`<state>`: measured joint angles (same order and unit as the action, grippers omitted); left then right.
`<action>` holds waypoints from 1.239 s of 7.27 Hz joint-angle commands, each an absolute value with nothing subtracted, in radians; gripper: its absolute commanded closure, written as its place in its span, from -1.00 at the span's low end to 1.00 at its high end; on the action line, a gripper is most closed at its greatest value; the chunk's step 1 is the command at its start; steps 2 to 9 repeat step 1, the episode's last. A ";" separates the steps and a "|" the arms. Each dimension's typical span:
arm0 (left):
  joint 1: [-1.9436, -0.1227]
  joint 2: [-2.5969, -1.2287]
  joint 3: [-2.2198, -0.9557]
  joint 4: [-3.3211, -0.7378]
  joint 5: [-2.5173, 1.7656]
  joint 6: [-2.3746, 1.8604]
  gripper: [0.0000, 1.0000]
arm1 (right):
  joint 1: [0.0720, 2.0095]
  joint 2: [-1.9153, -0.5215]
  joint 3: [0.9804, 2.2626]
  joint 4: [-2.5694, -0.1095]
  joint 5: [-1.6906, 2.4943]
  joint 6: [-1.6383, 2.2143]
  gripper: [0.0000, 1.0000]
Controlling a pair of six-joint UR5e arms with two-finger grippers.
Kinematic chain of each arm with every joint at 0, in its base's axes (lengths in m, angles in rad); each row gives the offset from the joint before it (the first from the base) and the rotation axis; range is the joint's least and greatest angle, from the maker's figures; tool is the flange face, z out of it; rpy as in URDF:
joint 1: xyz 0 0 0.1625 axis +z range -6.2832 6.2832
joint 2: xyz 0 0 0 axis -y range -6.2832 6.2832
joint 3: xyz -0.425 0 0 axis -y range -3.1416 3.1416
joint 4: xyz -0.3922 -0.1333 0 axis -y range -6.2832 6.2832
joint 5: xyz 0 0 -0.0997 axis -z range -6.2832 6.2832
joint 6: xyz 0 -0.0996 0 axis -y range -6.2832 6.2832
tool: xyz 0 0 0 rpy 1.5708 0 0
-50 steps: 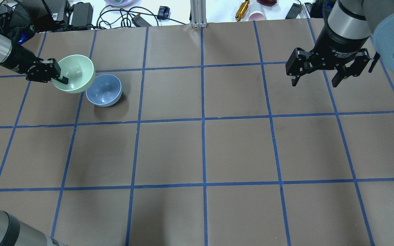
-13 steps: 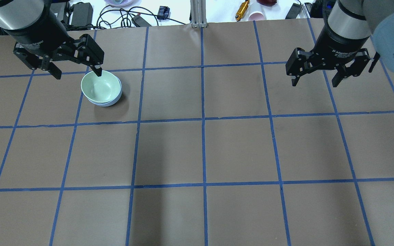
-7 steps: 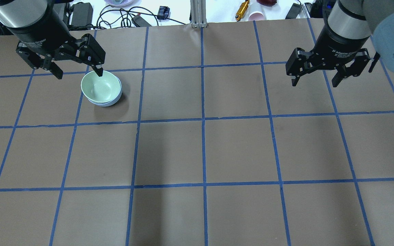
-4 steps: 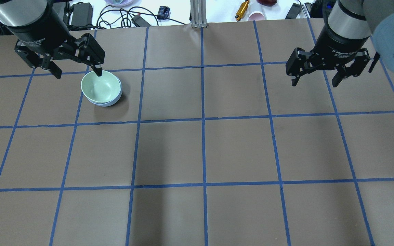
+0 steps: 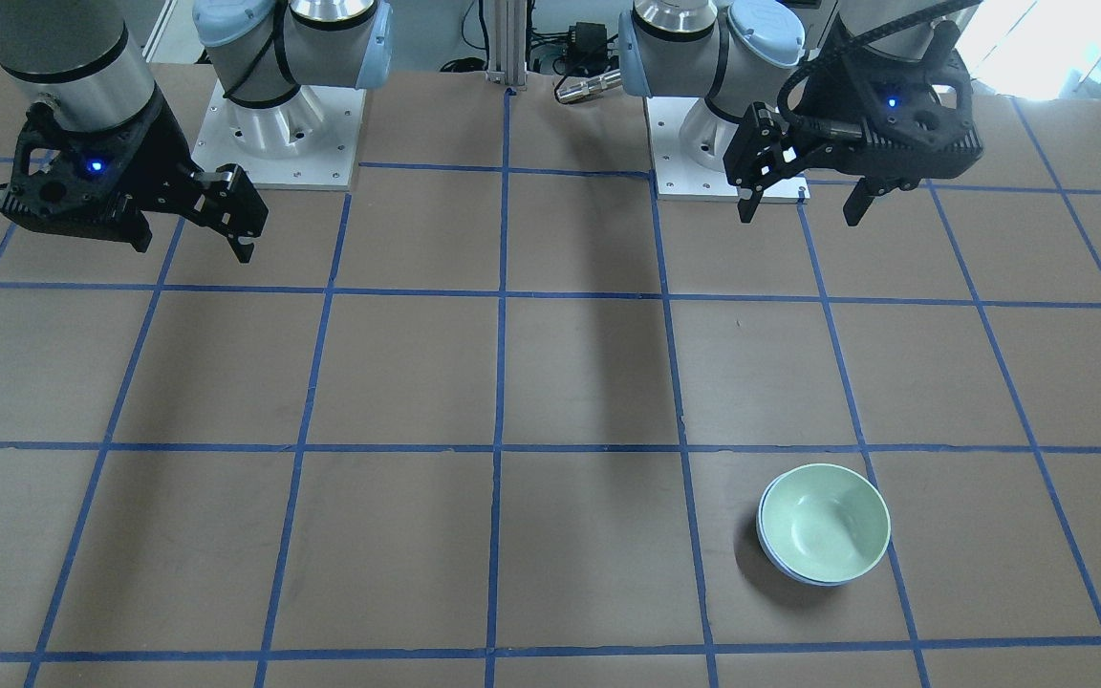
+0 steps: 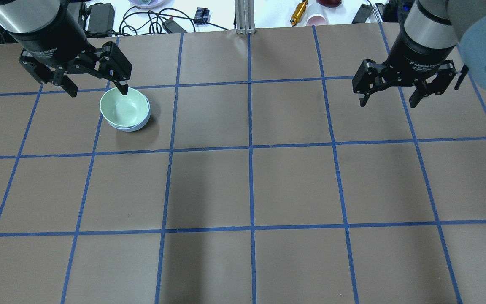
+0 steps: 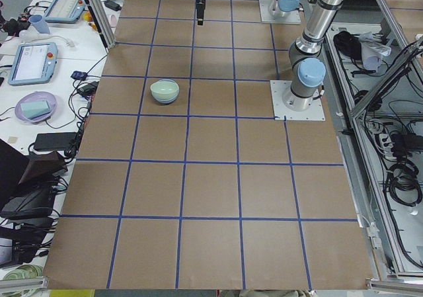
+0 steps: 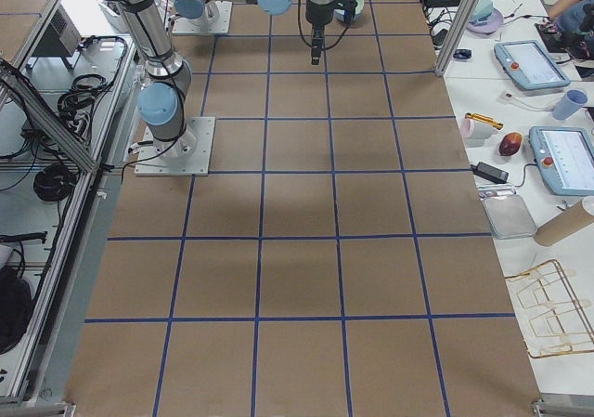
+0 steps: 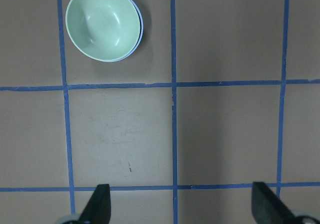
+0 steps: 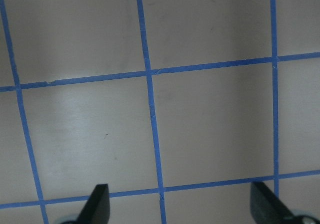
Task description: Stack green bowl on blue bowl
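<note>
The pale green bowl [image 6: 124, 107] sits nested inside the periwinkle-blue bowl [image 6: 138, 126], upright, on the far left part of the table. Only a thin edge of the blue bowl shows under it. The pair also shows in the front view, green bowl [image 5: 828, 521] in blue bowl [image 5: 784, 564], and in the left wrist view [image 9: 102, 23]. My left gripper [image 6: 98, 90] is open and empty, raised above the table just behind and left of the bowls. My right gripper [image 6: 388, 103] is open and empty, high over the far right.
Past the table's far edge lie cables, power adapters, a yellow tool [image 6: 298, 12] and a pink cup [image 6: 317, 19]. A metal post [image 6: 245, 17] stands at the far middle edge. The two arm bases [image 5: 273, 134] stand on the robot's side.
The left gripper earlier held the green bowl beside the blue one. Now the green bowl rests in the blue bowl and the gripper is open above. Over the last second almost nothing moved.
</note>
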<state>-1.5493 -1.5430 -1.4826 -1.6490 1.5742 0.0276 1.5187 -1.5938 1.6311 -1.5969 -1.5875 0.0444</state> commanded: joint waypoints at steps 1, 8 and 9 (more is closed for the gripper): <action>-1.549 -1.537 -1.488 -1.649 1.575 0.028 -1.00 | 1.519 -1.594 1.631 -1.597 -1.588 0.044 -1.00; -1.549 -1.537 -1.488 -1.649 1.575 0.028 -1.00 | 1.519 -1.594 1.631 -1.597 -1.588 0.044 -1.00; -1.549 -1.537 -1.488 -1.649 1.575 0.028 -1.00 | 1.519 -1.594 1.631 -1.597 -1.588 0.044 -1.00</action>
